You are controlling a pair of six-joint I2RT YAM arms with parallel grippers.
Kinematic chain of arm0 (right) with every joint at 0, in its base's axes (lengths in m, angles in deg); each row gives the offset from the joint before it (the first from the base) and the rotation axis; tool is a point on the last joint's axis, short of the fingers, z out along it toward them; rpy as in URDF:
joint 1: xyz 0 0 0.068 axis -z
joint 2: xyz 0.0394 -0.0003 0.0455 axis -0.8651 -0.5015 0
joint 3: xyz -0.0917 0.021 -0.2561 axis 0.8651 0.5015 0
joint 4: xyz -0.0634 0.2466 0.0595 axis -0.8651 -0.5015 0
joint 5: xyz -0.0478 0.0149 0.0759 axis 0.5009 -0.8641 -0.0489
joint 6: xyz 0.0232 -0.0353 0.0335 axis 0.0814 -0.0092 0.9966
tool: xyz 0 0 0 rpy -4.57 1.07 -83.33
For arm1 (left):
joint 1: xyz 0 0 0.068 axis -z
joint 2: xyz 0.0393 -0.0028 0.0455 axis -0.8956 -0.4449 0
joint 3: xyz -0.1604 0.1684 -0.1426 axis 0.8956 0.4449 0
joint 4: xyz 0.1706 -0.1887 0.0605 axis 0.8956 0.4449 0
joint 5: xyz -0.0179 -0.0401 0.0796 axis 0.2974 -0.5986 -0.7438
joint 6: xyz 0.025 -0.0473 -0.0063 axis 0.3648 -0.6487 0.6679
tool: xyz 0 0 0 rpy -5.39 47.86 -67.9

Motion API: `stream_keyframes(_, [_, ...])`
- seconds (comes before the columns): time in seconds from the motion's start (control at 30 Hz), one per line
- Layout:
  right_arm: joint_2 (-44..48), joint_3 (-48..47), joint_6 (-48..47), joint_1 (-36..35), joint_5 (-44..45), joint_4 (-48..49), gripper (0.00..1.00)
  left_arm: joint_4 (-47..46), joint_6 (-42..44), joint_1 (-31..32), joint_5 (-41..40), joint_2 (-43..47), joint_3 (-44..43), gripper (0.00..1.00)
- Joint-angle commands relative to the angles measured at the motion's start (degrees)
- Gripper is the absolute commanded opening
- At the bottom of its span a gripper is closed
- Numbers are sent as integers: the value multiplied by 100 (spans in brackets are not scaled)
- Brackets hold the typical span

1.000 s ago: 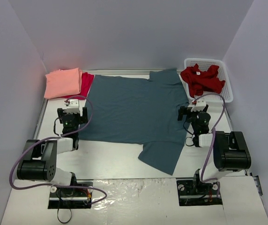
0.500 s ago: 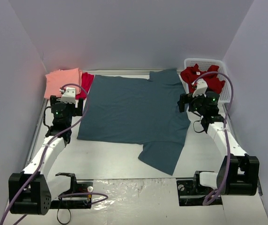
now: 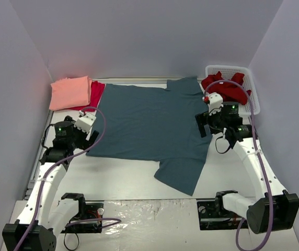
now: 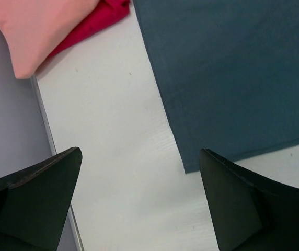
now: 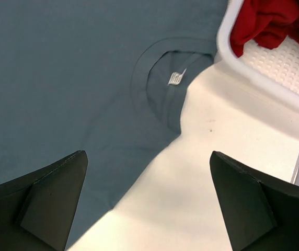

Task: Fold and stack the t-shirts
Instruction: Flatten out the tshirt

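A large slate-blue t-shirt [image 3: 149, 123] lies spread flat mid-table, one sleeve [image 3: 181, 175] pointing toward the near edge. A folded salmon-pink t-shirt [image 3: 70, 92] rests on a crimson one [image 3: 95, 92] at the back left. A dark red t-shirt [image 3: 225, 88] is crumpled in the basket. My left gripper [image 3: 93, 135] hangs open over bare table beside the blue shirt's [image 4: 233, 68] near-left corner. My right gripper [image 3: 204, 124] is open above the shirt's right edge [image 5: 66, 78], just below its collar label [image 5: 176, 77]. Neither holds anything.
The white lattice basket [image 3: 251, 102] stands at the back right, its rim [image 5: 259, 89] close to the right gripper [image 5: 148, 153]. A metal rail [image 4: 45, 125] and the side wall run along the table's left edge, near the left gripper [image 4: 140, 151].
Both arms have unfolded from their tucked pose and risen. The left gripper now angles toward the blue shirt's left corner, and the right gripper has tilted, still over its collar side.
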Motion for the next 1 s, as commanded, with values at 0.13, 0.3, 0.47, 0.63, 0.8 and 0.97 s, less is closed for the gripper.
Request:
stream_keyframes(0.13, [174, -368, -710, -568, -33, -1278, 100, 931, 416, -2, 411, 343, -56, 94])
stream_keyframes(0.3, [-948, -851, -948, -779, 545, -1376, 100, 720, 179, -2, 613, 212, -30, 94])
stream_keyframes(0.47, [-2022, -1151, -992, -806, 775, -1306, 100, 571, -182, -2, 631, -437, -389, 94])
stream_keyframes(0.63, [-2937, -1554, -834, -806, 599, -1139, 100, 238, -217, 15, 622, -1211, -618, 94])
stream_keyframes(0.8, [-3544, -2064, -790, -788, 652, -1112, 100, 35, -331, 15, 956, -2036, -1136, 94])
stream_keyframes(0.97, [-4036, -2750, -676, -762, 722, -1130, 100, 157, -542, 24, 1456, -2986, -2006, 94])
